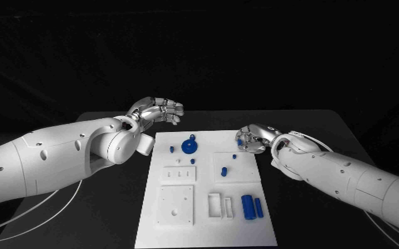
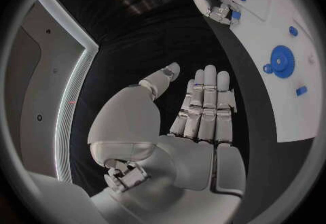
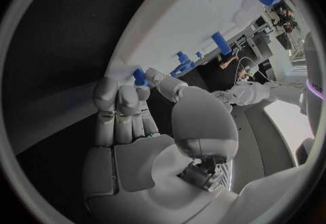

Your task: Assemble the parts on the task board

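The board (image 1: 208,226) lies flat on the black counter (image 1: 332,128), long axis running away from the robot. Two blue cylinders (image 1: 252,207) lie side by side near its right edge, lengthwise along the board. Farther back sits a blue disc (image 1: 189,144), with small blue pegs (image 1: 223,172) dotted around mid-board. The right hand (image 1: 252,138) sits at the board's far right corner, fingers (image 3: 119,99) curled and still partly open around a small blue part (image 3: 139,76). The left hand (image 1: 156,110) hovers off the far left corner, fingers apart, holding nothing.
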Controlling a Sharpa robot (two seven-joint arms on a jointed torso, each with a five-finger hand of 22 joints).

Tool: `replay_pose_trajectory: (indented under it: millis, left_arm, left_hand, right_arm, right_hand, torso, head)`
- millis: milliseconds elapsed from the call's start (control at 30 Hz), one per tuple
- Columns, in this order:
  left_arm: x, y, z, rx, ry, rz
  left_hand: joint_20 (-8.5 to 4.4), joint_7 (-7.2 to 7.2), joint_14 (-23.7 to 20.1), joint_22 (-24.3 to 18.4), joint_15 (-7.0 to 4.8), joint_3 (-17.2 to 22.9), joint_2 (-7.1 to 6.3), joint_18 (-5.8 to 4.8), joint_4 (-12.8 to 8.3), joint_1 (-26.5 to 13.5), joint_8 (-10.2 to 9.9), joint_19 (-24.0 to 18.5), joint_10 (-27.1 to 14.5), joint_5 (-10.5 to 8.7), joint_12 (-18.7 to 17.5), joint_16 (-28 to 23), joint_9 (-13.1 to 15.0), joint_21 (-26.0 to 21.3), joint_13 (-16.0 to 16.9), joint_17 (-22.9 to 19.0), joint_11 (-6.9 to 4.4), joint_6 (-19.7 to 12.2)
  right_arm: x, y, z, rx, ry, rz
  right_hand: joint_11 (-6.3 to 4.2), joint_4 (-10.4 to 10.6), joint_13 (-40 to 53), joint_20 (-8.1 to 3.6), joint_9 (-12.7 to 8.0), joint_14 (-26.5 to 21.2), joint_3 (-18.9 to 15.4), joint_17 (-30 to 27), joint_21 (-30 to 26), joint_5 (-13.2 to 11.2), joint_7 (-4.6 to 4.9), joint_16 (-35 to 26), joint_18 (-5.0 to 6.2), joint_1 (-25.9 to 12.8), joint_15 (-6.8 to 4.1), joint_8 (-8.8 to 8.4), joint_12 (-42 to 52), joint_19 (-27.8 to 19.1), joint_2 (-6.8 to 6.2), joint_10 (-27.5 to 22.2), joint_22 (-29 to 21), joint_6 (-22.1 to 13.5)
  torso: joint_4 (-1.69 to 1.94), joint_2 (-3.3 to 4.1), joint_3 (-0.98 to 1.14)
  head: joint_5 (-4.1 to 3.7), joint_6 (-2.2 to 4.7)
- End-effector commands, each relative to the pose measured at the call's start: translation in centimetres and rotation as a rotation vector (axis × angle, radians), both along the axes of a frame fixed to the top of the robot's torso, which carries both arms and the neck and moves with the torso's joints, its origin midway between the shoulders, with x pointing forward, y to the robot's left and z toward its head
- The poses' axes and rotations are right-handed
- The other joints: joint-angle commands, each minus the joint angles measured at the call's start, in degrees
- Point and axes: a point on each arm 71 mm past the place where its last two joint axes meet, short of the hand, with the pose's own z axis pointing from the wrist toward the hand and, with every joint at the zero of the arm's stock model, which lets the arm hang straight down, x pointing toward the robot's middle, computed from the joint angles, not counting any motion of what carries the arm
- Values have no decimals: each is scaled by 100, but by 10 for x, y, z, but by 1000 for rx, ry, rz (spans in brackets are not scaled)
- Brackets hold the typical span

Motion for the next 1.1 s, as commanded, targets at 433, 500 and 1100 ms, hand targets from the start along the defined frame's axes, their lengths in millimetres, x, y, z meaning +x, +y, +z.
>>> replay_pose_trajectory:
  millis: [433,500,1100]
  left_arm:
    - [2,-5,1,0,-14,-19]
    - [2,-5,1,0,-14,-19]
    - [2,-4,1,0,-14,-19]
  left_hand:
    - [3,17,-32,107,-7,25,-3,102,-21,-25,-28,-45,-12,5,-18,13,12,35,10,5,29,23]
    - [3,17,-32,107,-7,25,-3,102,-21,-26,-29,-45,-12,5,-19,13,13,35,10,5,29,23]
    - [3,13,-34,106,-7,25,-2,102,-24,-26,-35,-47,-26,4,-29,11,15,36,8,5,28,17]
  right_arm:
    - [-1,0,0,-33,-21,-8]
    - [-1,-1,0,-35,-17,-9]
    - [0,1,-1,-31,-8,-8]
  right_hand:
    - [-143,-31,-1,-14,87,-1,42,15,35,-31,-123,-43,573,-18,-71,74,40,23,78,-221,79,1363]
    - [-144,-34,-1,-15,90,0,44,15,35,-31,-123,-43,573,-18,-71,75,41,24,79,-221,79,1362]
    - [-70,-401,-21,-43,140,-34,-532,29,1,14,-45,-85,573,-208,-1,-58,-43,-17,-135,-319,79,1146]
  torso:
    - [-23,20,-6]
    - [-22,19,-2]
    - [-9,7,4]
  head:
    - [-17,-23]
    - [-20,-28]
    - [-24,-51]
